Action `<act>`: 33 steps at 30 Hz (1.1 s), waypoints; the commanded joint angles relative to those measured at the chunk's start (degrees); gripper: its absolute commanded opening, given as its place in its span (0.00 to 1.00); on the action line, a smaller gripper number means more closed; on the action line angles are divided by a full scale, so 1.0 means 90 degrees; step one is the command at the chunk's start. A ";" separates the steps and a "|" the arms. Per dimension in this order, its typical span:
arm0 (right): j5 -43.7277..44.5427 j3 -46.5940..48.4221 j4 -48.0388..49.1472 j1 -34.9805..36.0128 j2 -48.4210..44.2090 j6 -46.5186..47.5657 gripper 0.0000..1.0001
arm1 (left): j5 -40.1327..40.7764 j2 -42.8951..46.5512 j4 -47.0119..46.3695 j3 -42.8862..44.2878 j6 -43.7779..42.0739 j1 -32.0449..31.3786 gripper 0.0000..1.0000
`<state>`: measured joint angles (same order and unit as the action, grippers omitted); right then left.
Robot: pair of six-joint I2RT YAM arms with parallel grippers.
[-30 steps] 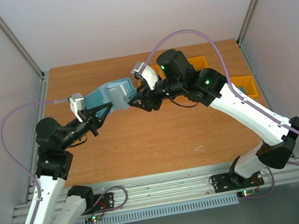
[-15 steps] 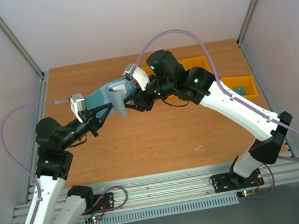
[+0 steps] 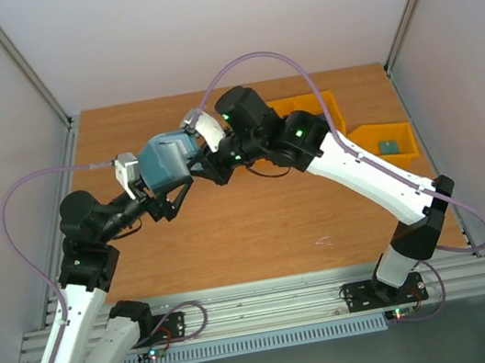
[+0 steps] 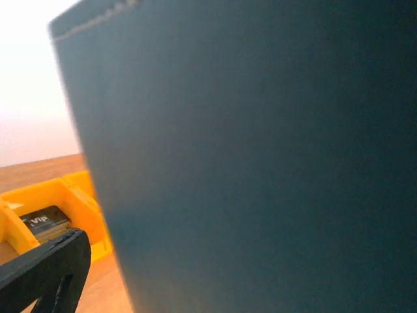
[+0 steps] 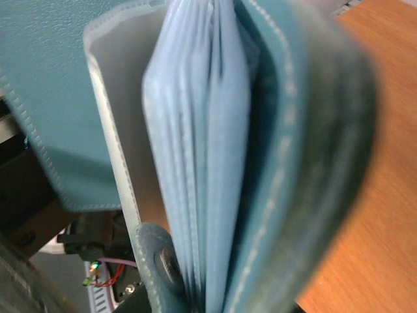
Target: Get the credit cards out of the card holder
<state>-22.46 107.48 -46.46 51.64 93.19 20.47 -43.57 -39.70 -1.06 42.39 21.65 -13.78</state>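
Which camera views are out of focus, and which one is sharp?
Left wrist: the card holder fills the frame, soft and dim, while the yellow bin behind reads clearer. Right wrist: close-up holder edges smeared. Top external: sharp, evenly lit.

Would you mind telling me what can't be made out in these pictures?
Card holder contents: right wrist view blurred, sleeves edge-on.
Right gripper grip: fingers hidden by the holder in its wrist view; too small from top.
Left gripper: holder's cover fills the left wrist view; one finger shows.
Item in the yellow bin: too small, top view only; left wrist view shows a dark card marked VIP.
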 commanded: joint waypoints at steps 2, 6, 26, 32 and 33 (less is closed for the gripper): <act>0.1499 0.0783 -0.0567 0.0503 0.0356 0.0057 0.01 | 0.0591 0.0008 -0.0075 0.0040 -0.0403 -0.0058 0.99; 0.0963 0.0809 -0.0493 0.0589 0.0339 0.0302 0.01 | 0.1304 0.0002 0.0259 0.0036 -0.0631 -0.0069 0.99; -0.0255 0.0314 -0.0575 0.0198 -0.0394 0.0819 0.01 | 0.1490 0.0090 0.0483 -0.0032 -0.0658 -0.0032 0.31; -0.0970 0.0245 -0.0694 -0.0013 -0.0466 0.0923 0.01 | 0.0813 0.0087 0.0080 -0.0038 -0.0573 -0.0002 0.10; -0.1009 0.0223 -0.0695 -0.0044 -0.0483 0.0928 0.01 | 0.0670 0.0092 -0.0068 -0.0042 -0.0499 0.0002 0.04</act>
<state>-23.14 109.62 -51.94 51.51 92.05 27.05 -35.70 -38.72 2.79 42.24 16.23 -14.52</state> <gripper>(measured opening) 0.097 0.116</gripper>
